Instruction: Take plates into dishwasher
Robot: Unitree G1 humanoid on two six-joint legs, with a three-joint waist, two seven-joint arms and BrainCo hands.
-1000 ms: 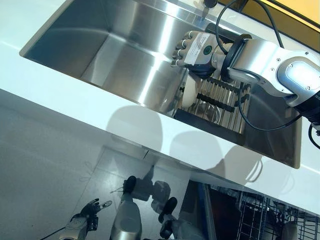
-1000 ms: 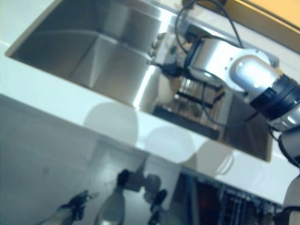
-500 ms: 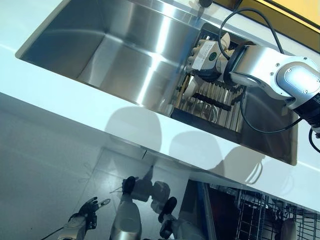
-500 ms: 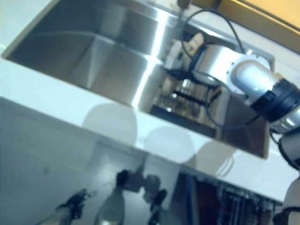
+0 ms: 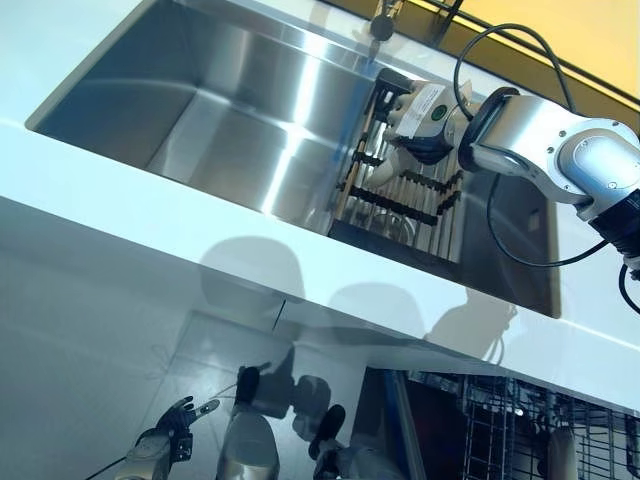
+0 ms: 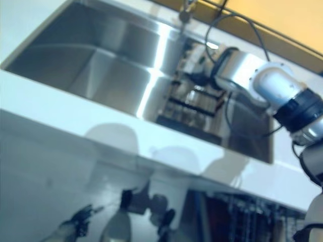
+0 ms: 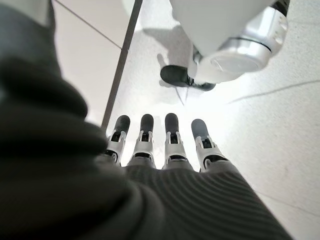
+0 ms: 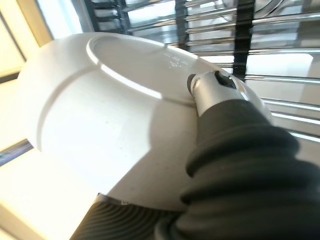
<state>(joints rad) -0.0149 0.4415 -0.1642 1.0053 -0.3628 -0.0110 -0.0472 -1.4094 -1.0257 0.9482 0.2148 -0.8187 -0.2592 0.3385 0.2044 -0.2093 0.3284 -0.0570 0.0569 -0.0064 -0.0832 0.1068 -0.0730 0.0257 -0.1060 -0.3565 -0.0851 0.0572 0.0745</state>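
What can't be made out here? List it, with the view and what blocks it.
- Right hand fingers: the white plate covers them in the right wrist view.
- Drying rack contents: too small in the eye views.
- Dishwasher rack: cut off by the left eye view's lower edge.

I see the sink (image 5: 210, 90) set in the countertop (image 5: 130, 215), with a slatted drying rack (image 5: 400, 195) in its right part. My right hand (image 5: 420, 105) sits over the rack's far end, holding a plate (image 8: 115, 130). The dishwasher rack (image 5: 500, 430) lies below the counter's near edge at right, my left hand (image 5: 165, 445) low at left.
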